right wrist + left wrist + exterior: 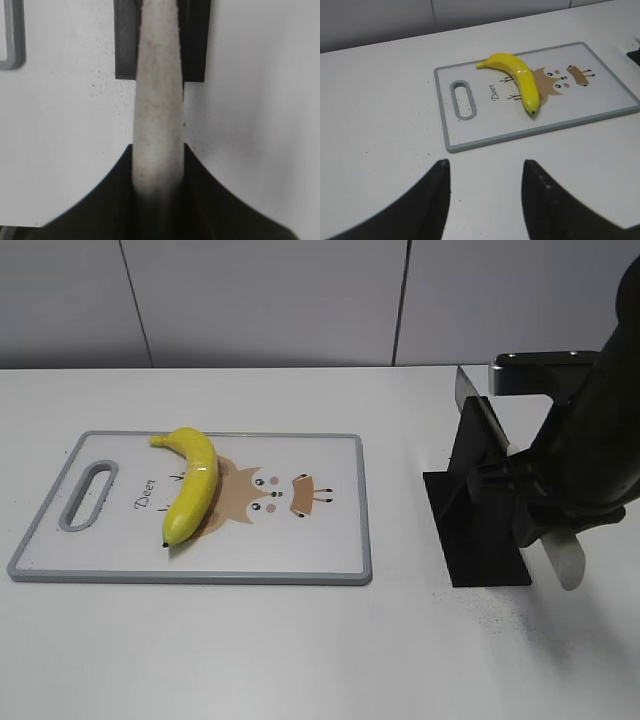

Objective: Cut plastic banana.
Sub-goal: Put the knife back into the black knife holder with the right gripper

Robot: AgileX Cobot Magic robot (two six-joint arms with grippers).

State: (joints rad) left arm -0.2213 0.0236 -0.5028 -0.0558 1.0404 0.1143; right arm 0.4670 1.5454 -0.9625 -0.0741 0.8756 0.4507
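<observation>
Right end effector [159, 170] fills the near wrist view, fingers pressed on both sides of a pale speckled knife handle [159, 100], so it looks clamped on the knife. Exterior view shows the blade [478, 410] tilted up over a black knife stand [480, 530]; whether the knife is clear of the stand is hard to tell.

Left end effector [485, 172] hovers with fingers spread apart, holding nothing, bare white bench [380, 100] under it. Just ahead of it sits the grey-rimmed cutting board [470, 146] with deer print.

Plastic banana [192, 483] lies on the board, well off to the side of the right end effector and ahead and slightly right of the left one, curved, one dark tip toward the board's near edge.

Handling guess: glossy hard shell, likely light, stiff and slippery, could roll or skid under blade pressure. Best hold probably across the thicker mid-body or near one end with the left end effector, leaving the middle free for the cut. Not fragile.
</observation>
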